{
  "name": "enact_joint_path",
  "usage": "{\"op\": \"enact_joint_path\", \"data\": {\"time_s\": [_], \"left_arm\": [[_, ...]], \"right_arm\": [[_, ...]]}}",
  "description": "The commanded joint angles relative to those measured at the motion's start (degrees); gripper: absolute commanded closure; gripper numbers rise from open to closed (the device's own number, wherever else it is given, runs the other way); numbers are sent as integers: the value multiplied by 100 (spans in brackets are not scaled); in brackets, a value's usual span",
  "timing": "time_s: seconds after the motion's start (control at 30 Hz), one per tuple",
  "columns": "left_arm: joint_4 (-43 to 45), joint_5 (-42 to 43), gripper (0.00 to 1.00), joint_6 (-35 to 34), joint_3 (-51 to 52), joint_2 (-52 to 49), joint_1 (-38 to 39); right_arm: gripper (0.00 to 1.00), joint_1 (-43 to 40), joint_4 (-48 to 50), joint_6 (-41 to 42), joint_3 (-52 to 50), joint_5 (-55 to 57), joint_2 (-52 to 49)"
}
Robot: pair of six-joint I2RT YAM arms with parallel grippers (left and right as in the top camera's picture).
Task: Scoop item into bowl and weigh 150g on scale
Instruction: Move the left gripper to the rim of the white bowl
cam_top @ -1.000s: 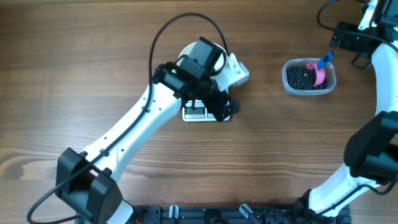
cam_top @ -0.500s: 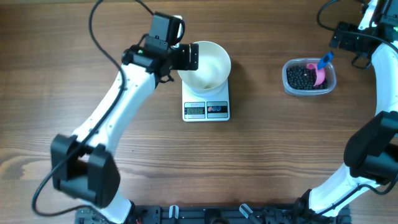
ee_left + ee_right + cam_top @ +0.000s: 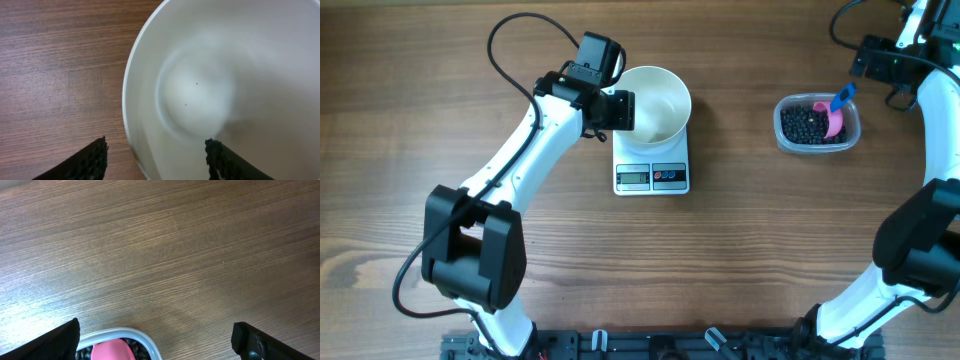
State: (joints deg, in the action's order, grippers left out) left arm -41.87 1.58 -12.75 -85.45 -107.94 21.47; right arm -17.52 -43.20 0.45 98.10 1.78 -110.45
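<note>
We are looking at a round white bowl [image 3: 655, 103], smooth and a little glossy. It is sitting on the small white rectangular scale [image 3: 665, 160] near the middle of the brown wooden table [image 3: 470, 60], whose grain is running in long fine lines. The bowl is covering the far part of the scale, so only the near strip with the grey display and the round buttons is showing. The digits are too small for us to read. In the left wrist view the inside of the bowl is showing two tiny dark specks [image 3: 196, 83], and we cannot tell what they are.

The left gripper [image 3: 155, 144] is standing astride the left rim of the bowl. One black ribbed finger is hanging outside over the wood and the other inside over the white wall. The fingers are spread with the rim between them, and we are not seeing either one pressing on it. Only their tips are in view, as the lower edge is cutting off the rest.

The black beans [image 3: 803, 125], tiny, round and matte, are lying in a clear plastic tub [image 3: 779, 122] with rounded corners, well apart to the right of the scale. A pink scoop [image 3: 832, 120] with a blue handle is resting among them, its handle reaching over the far rim.

The right gripper [image 3: 155, 326] is hovering just beyond the tub with its fingers spread wide and nothing between them. In its own view only a piece of the tub's rim, a bit of the pink scoop and a few beans are showing at the lower edge. From overhead its fingers are hard to make out.
</note>
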Motion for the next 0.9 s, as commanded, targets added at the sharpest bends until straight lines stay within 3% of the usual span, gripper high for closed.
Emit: {"op": "enact_joint_path", "data": {"time_s": [0.0,0.17,0.2,0.27,0.53,0.67,0.87], "left_arm": [[107,22,38,2,-70,-297,33],[315,4,43,7,-70,-533,24],[374,7,57,7,-70,-531,20],[372,24,71,7,-70,-531,24],[-81,24,68,7,-70,-531,306],[-282,-400,67,2,-70,-531,299],[232,-579,65,-278,-70,-531,295]], "right_arm": [[0,-2,13,107,83,81,118],[0,-2,13,109,83,81,118],[0,-2,13,109,83,81,118],[0,-2,13,109,83,81,118],[0,-2,13,109,83,81,118],[0,-2,13,109,83,81,118],[0,-2,13,107,83,81,118]]}}
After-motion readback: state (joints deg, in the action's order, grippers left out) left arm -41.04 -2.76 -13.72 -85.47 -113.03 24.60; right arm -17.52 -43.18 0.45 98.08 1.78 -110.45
